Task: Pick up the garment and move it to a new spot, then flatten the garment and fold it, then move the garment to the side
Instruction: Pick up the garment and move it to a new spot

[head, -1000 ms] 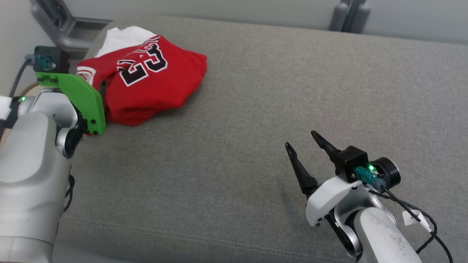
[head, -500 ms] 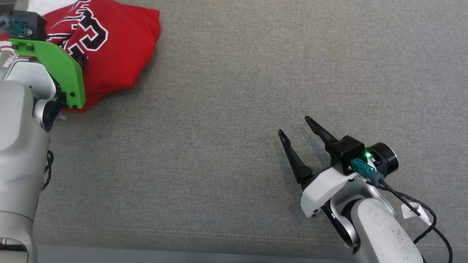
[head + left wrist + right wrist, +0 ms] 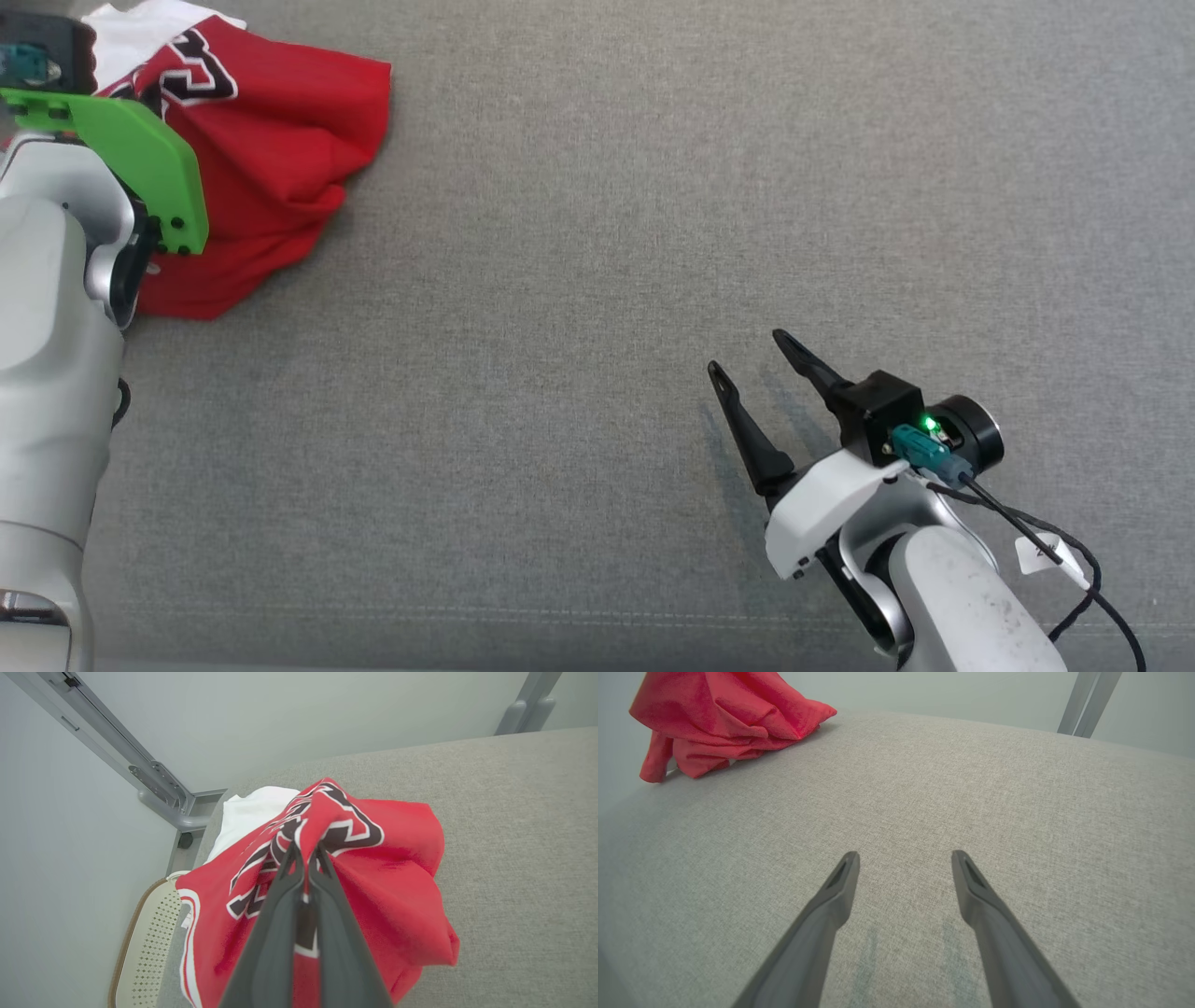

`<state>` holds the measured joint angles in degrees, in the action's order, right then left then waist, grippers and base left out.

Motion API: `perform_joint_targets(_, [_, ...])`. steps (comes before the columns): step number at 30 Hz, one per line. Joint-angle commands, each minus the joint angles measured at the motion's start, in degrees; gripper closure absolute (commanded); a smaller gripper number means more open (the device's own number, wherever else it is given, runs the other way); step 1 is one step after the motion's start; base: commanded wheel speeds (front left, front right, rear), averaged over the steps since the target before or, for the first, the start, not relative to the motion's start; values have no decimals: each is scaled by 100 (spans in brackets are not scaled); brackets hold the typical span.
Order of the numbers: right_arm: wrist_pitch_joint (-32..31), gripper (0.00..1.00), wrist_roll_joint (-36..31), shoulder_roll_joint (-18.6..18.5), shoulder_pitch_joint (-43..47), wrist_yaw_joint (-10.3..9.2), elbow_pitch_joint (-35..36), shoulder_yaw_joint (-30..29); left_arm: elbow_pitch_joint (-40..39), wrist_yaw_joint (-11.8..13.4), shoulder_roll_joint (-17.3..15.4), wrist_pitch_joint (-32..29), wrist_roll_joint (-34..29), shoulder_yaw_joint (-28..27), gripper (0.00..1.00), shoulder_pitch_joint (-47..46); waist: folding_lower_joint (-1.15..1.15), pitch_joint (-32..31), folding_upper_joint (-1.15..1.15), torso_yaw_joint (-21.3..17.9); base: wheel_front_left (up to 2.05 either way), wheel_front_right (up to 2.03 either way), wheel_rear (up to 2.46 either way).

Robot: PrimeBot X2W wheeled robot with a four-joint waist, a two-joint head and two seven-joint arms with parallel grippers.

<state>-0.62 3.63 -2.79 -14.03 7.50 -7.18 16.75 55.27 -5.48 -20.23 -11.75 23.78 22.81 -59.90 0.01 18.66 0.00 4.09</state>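
At the cushion's far left corner, the left gripper is clamped on a fold of the red jersey by its printed number. This tents the cloth up while the rest lies crumpled, a grip probably meant for lifting it to a new spot. Well apart at the right, the right gripper sits low over bare cushion, fingers spread and empty, likely waiting to help flatten.
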Motion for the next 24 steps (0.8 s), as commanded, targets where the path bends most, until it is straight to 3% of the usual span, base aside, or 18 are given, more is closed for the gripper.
perform_joint_targets(1, [59, 0, 80, -17, 112, -2, -57, -7, -65, 50, 4, 215, -95, 34, 100, -169, -1, -413, 0, -58, 0, 0, 0])
perform_joint_targets(13, [187, 0, 337, -16, 604, -2, -365, -155, -563, -83, 287, 985, -88, 265, 100, -496, -1, -1511, 0, -755, 0, 0, 0])
perform_joint_targets(18, [182, 0, 397, -16, 747, -2, -390, -209, -931, -153, 547, 1102, 38, 410, 100, -587, -1, -1799, 0, -1187, 0, 0, 0])
perform_joint_targets(24, [184, 0, 433, -16, 720, -2, -306, -301, -1505, -186, 1100, 1344, 454, 476, 100, -499, -1, -1731, 0, -1794, 0, 0, 0])
